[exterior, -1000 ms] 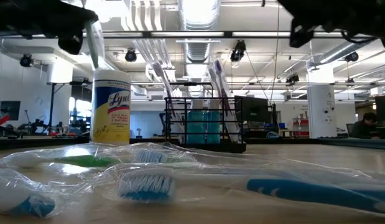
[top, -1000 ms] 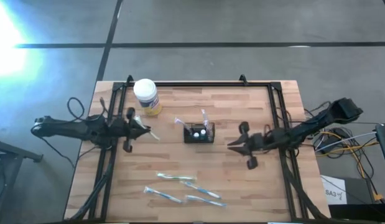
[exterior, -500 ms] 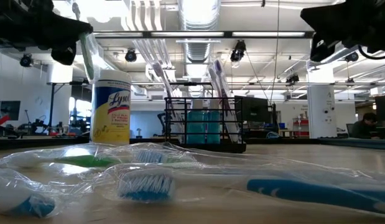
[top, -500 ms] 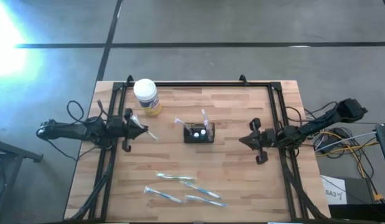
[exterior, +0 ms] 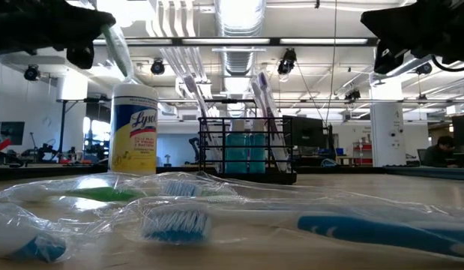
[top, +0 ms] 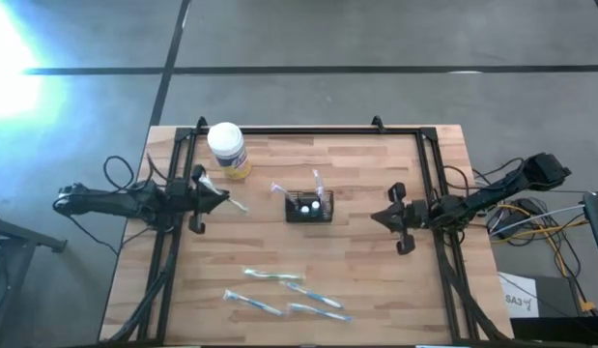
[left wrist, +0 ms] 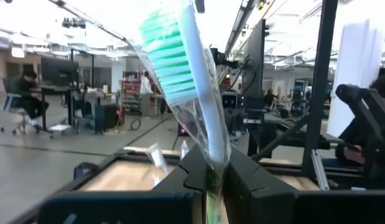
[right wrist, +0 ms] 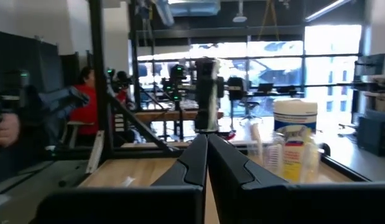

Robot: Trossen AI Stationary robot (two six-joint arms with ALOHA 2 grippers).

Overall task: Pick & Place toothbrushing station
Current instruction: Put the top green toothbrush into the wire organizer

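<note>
Black toothbrushing station (top: 309, 207) stands mid-surface. Left hand (top: 224, 200), left of the station, grips a wrapped toothbrush (left wrist: 180, 74). Right hand (top: 380, 217), right of it, is clenched empty. Next: carry toothbrush over station, insert.

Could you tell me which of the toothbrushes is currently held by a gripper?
The green-bristled wrapped toothbrush is clamped in the left gripper, near the wipes jar; the others stand in the toothbrushing station or lie on the table.
</note>
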